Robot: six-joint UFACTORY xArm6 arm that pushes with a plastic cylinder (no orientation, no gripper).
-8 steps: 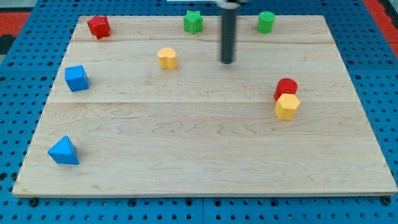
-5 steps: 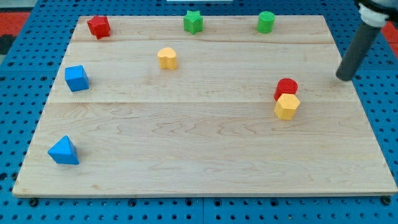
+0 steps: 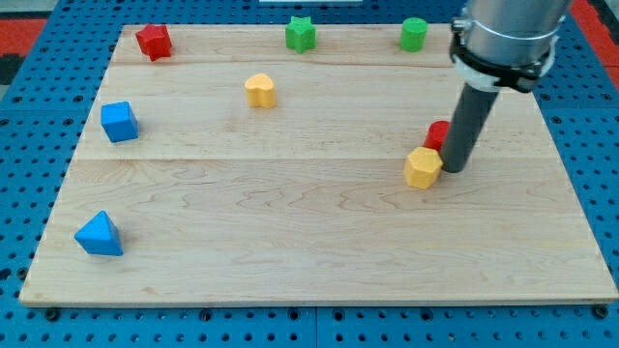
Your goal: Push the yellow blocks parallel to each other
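Observation:
Two yellow blocks lie on the wooden board [image 3: 309, 222]. A yellow heart-like block [image 3: 259, 90] sits at the upper middle-left. A yellow hexagonal block [image 3: 423, 167] sits at the middle right. My tip [image 3: 452, 168] is right beside this block, touching its right side. A red cylinder [image 3: 438, 134] stands just above the hexagonal block, partly hidden behind my rod.
A red star-like block [image 3: 153, 41] is at the top left. A green star [image 3: 301, 33] and a green cylinder [image 3: 414, 34] are along the top edge. A blue cube [image 3: 119, 121] and a blue triangle [image 3: 99, 235] are at the left.
My rod swung from the top middle to the right edge, then came in to the yellow hexagonal block's right side. That block has slid left and slightly down, away from the red cylinder.

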